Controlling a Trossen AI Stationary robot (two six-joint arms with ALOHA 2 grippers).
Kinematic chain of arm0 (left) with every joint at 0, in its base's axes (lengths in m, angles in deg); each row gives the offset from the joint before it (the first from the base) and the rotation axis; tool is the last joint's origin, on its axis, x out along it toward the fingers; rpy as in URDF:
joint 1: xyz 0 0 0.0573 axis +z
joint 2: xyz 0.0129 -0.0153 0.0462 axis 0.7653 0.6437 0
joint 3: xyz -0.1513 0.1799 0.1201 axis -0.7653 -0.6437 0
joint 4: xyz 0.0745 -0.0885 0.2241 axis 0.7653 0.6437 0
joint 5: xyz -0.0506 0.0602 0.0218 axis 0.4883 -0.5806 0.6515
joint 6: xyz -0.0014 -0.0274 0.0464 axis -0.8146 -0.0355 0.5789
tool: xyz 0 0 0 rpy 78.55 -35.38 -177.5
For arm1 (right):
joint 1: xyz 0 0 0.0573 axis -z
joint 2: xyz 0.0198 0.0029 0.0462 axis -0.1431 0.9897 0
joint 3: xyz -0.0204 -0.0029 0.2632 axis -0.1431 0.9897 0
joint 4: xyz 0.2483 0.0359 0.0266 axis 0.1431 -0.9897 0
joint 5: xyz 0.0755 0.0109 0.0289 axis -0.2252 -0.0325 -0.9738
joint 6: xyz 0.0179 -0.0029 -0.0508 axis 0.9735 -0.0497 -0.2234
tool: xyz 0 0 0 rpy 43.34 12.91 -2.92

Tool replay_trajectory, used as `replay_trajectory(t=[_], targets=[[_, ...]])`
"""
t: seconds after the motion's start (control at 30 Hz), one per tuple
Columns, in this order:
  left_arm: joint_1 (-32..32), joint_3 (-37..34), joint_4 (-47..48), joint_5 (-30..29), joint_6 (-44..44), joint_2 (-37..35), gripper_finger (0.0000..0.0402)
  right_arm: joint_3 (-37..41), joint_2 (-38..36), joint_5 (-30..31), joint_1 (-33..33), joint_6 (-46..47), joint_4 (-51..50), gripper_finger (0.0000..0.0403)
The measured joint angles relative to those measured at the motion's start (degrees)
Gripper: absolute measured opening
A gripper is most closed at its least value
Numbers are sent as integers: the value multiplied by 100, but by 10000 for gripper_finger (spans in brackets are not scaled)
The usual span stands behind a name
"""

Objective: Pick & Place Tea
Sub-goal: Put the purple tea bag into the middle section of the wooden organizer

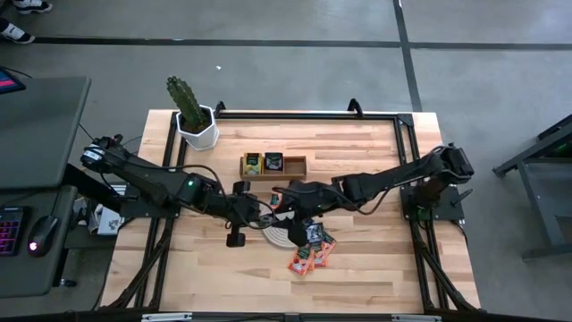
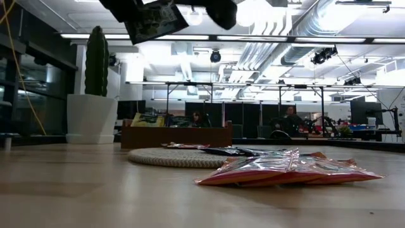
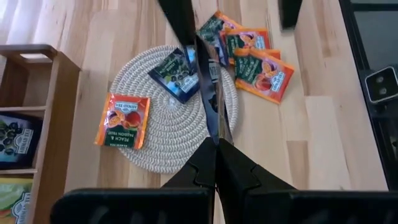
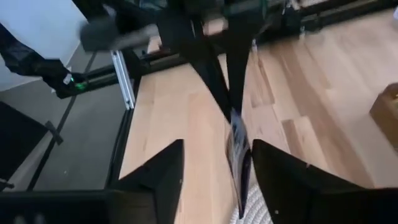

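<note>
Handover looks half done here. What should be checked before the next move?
1. Left gripper shut on the held dark sachet: ok.
2. Right gripper open: ok.
3. Right fingers clear of the held sachet: not ok; it hangs between them.
4. Tray in view with dark tea in one compartment: ok; room left in another.
5. Mat cleared: not ok; an orange sachet and another dark sachet lie on it.
</note>
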Motion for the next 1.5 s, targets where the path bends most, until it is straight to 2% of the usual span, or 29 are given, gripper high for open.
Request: replay_trajectory(t=[0.17, 0.37, 0.73, 0.97, 1.5], targets=[[0, 0, -33, -70, -1, 0, 0, 0, 197, -68, 58, 154, 131, 205], [0, 0, -10, -61, 15, 0, 0, 0, 215, -96, 71, 147, 386, 184], [0, 0, -15, -87, 17, 0, 0, 0, 219, -121, 92, 29, 318, 99], [0, 0, -13, -89, 16, 0, 0, 0, 219, -5, 94, -180, 310, 11], [0, -2, -11, -107, 19, 0, 0, 0, 219, 351, 72, -307, 194, 1]])
